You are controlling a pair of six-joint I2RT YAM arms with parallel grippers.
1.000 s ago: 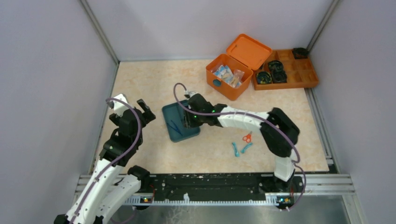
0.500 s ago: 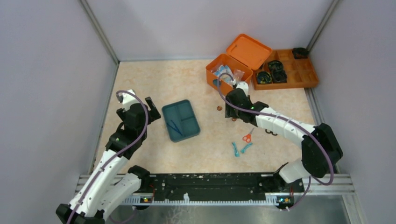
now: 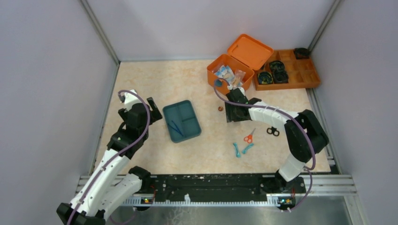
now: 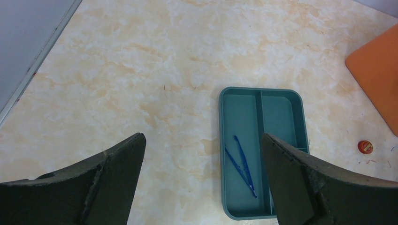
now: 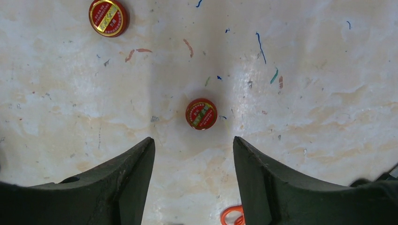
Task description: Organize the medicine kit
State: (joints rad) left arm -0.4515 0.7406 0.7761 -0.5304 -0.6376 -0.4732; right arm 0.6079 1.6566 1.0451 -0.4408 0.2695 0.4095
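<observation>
The medicine kit [image 3: 217, 63], an orange box, stands open at the back right with packets inside and its lid tipped back. My right gripper [image 3: 233, 114] hangs in front of it, pointing down at the table. In the right wrist view this gripper [image 5: 192, 143] is open, with a small red tin [image 5: 201, 113] lying just ahead of its fingertips and untouched. A second red tin [image 5: 108, 17] lies further off. My left gripper [image 3: 153, 110] is wide open and empty, left of the teal tray [image 3: 190, 112].
Blue tweezers [image 4: 241, 165] lie in the teal tray [image 4: 281, 101]. Orange scissors [image 3: 248, 138], black scissors [image 3: 272, 131] and teal clips [image 3: 240, 149] lie on the table, nearer the arm bases than the right gripper. An orange divided tray [image 3: 307, 75] with black items sits beside the kit.
My right arm swung from over the teal tray to the spot in front of the kit, and its jaws opened wider. The left arm shifted slightly, then stayed still.
</observation>
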